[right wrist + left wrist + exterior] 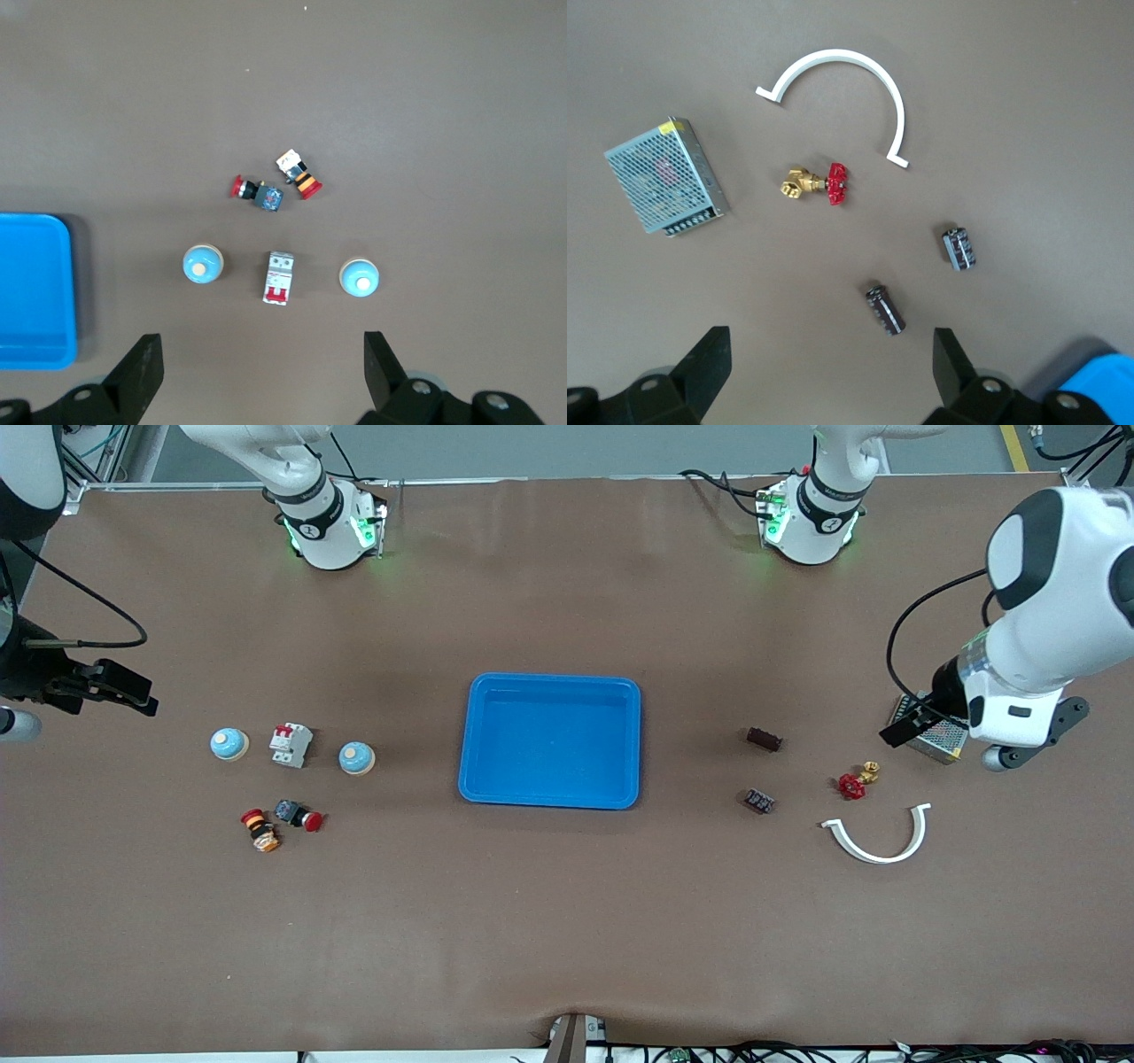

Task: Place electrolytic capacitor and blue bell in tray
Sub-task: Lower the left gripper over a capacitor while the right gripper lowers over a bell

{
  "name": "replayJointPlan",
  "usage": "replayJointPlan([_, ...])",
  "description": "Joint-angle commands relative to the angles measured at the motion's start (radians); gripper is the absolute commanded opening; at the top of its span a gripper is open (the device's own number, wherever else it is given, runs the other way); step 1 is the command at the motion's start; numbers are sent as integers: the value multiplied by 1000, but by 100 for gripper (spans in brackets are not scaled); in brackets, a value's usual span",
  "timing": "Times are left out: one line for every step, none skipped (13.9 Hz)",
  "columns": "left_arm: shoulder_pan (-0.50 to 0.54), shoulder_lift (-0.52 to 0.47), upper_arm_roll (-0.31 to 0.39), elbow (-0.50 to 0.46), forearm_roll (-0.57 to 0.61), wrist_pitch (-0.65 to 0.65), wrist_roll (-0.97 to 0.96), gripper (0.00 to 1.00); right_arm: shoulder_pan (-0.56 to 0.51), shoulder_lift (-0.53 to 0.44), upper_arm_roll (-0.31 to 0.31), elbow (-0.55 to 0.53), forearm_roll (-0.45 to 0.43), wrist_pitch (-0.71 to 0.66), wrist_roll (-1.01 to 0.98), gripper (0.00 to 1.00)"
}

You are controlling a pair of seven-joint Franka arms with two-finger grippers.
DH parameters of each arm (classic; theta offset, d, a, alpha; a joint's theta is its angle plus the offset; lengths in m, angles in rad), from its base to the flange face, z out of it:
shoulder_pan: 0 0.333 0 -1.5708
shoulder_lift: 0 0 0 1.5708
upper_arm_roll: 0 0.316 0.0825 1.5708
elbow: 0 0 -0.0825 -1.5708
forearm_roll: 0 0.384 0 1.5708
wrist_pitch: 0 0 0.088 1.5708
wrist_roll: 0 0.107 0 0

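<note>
The tray (549, 740), empty at frame center, is awaiting 1 capacitor (764, 738) right of it and 1 blue bell (356, 757) left; we are holding both grippers' jaws spread, not yet above either.

The blue tray (549, 741) lies flat at the centre of the front view, rim up, nothing in it. Two dark capacitors lie on their sides right of centre: one (764, 739) above the other (759, 801) in the frame (well apart from the tray). Two blue bells sit upright left of centre, one (356, 758) near the tray, one (229, 744) farther toward the left edge.
</note>
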Motion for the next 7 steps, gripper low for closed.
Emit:
replayJointPlan([4, 3, -28, -62, -24, 100, -99, 100, -85, 24, 4, -22, -8, 37, -228, 100])
replayJointPlan([2, 27, -42, -62, -24, 125, -144, 100, -117, 32, 5, -35, -5, 64, -279, 100])
replayJointPlan([2, 53, -57, -61, -24, 130, -166, 100, -140, 36, 5, -57, -3, 86, -316, 100])
replayJointPlan([1, 76, -62, -61, -24, 133, -169, 100, -156, 38, 5, -74, -2, 107, -351, 100])
replayJointPlan([-4, 98, -62, -61, -23, 149, -184, 100, -171, 39, 5, -96, -2, 121, -365, 100])
replayJointPlan([-16, 119, -64, -61, -21, 175, -212, 100, -174, 48, 4, -104, -2, 124, -368, 100])
replayJointPlan([-30, 141, -64, -59, -18, 202, -241, 100, -190, 59, 5, -114, -2, 123, -374, 100])
